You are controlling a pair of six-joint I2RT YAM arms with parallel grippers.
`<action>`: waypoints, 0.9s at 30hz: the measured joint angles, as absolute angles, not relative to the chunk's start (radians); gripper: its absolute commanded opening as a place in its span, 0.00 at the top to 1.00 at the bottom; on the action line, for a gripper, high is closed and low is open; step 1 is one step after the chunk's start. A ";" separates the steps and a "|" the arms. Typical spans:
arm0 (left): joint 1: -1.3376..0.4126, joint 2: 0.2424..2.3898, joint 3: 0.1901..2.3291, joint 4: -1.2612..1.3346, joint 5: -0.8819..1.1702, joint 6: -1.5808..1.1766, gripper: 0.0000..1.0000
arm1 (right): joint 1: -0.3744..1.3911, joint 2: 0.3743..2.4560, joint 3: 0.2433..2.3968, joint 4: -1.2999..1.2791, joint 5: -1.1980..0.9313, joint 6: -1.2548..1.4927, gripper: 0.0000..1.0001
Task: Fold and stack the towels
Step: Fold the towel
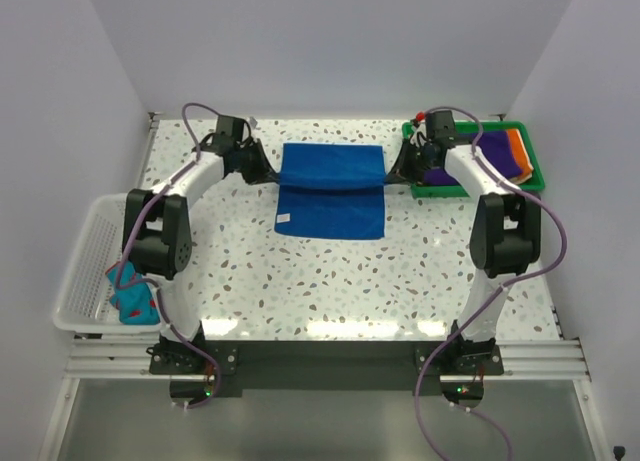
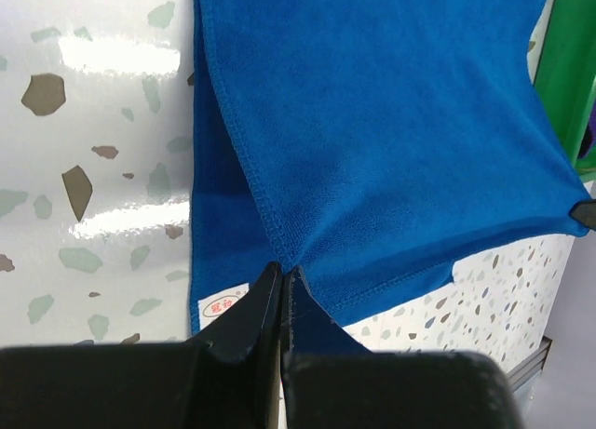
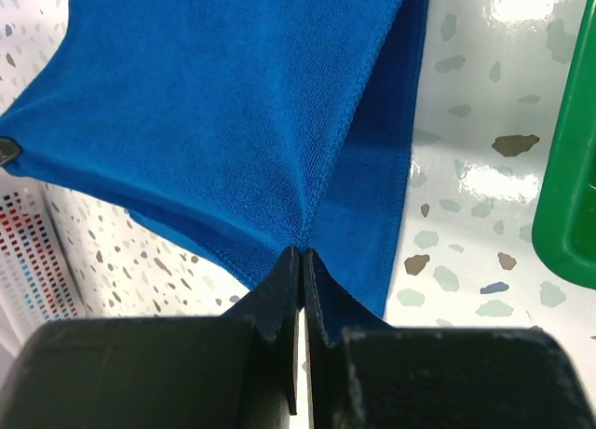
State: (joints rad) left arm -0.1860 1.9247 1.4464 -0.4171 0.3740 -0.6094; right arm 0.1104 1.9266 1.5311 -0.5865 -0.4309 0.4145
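1. Two corners of the blue towel [image 1: 332,186] are pinched tight: my left gripper [image 2: 282,275] clamps one, my right gripper [image 3: 300,257] the other.
2. The towel sits in the middle of the table [image 1: 330,281], its held edge stretched between my grippers and its near part lying flat.

A white table [image 1: 330,281], speckled grey and brown and glossy enough to mirror the lamps, fills the booth, with plain pale walls [image 1: 330,41] closing it in on three sides. A green plastic tray [image 1: 538,169] sits in the far right corner. A small red thing [image 1: 421,117] shows on my right gripper, in front of the tray's far left corner, perhaps a cap. A white mesh basket [image 1: 82,251] stands at the table's left edge, and an aluminium rail [image 1: 330,359] runs along the near edge.
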 measured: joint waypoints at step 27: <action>-0.313 1.780 1.036 -0.427 0.250 -0.582 0.99 | 0.170 1.750 0.964 -0.450 -0.408 0.404 1.00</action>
State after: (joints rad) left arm -0.3130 1.7802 1.0355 -0.4267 0.2504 -0.5816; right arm 0.1703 1.7496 0.9638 -0.4496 -0.4080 0.4042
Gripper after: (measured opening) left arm 0.046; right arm 0.018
